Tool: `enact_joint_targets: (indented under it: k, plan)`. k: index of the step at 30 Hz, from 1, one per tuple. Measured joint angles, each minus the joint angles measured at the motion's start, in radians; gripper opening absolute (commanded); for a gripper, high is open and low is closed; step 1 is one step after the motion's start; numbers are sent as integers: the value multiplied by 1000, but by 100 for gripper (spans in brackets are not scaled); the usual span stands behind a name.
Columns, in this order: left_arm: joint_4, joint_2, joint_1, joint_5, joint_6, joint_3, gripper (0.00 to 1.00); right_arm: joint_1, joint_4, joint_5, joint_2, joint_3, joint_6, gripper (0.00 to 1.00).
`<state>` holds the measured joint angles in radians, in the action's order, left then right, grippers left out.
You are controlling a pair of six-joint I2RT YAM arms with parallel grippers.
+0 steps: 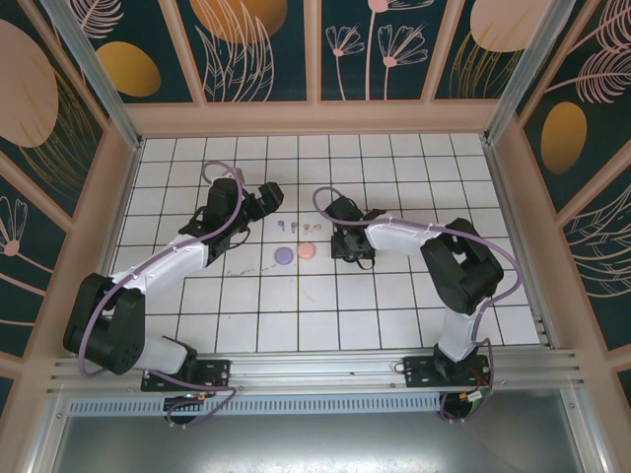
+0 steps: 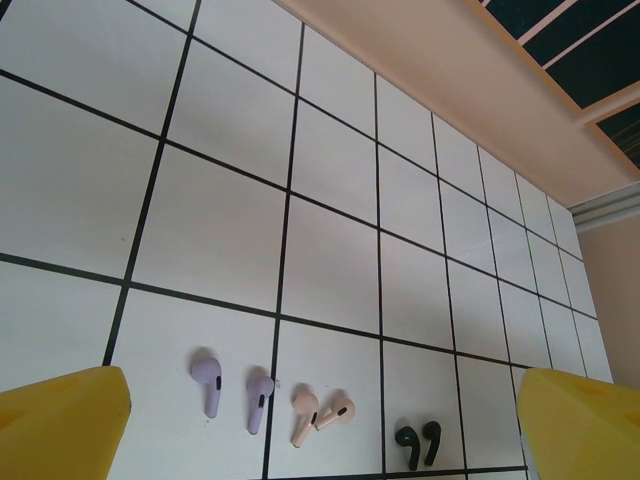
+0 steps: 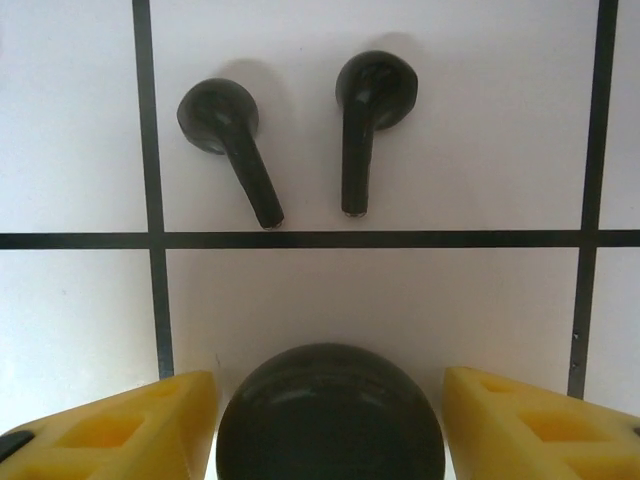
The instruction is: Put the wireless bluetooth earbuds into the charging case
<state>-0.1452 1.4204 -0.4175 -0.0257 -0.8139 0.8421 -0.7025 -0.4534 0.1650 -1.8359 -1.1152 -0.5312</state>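
Dark and round, the charging case [image 3: 330, 425] sits between the right gripper's [image 3: 330, 388] fingers; whether they pinch it yet I cannot tell. Two black earbuds [image 3: 362, 105] lie just beyond it on the tile [image 3: 480, 300]. An off-centre squeeze could squirt the case into them. The left gripper [image 1: 269, 195] hangs spread wide.

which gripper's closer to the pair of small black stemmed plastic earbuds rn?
Right. The right gripper is right at them: the black earbuds lie just ahead of its fingertips. The left gripper sits off to their left, beyond the pale pink pair and lilac pair.
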Motion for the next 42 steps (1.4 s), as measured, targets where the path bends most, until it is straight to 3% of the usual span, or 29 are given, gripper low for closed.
enact_joint_targets:
  k: [6, 11, 20, 26, 31, 36, 42]
  plan:
    - [0, 0, 0, 0, 0, 0, 99, -6, 1, 13, -2, 0, -7, 50]
    - [-1, 0, 0, -3, 0, -2, 99, -8, 3, 21, -2, 0, -14, 35]
    - [-59, -105, 0, -43, -13, -89, 99, -19, 14, 5, 72, 64, -53, 33]
    - [-285, -132, 0, -132, -33, -219, 98, -9, 12, -20, 222, 60, -132, 34]
    - [-562, -91, -13, -230, -66, -332, 97, 68, 95, -85, 261, 22, -264, 34]
    - [-692, -51, -85, -251, -66, -340, 92, 134, 195, -167, 261, 22, -438, 34]
    - [-809, 67, -166, -245, -63, -335, 83, 135, 277, -220, 261, 24, -626, 33]
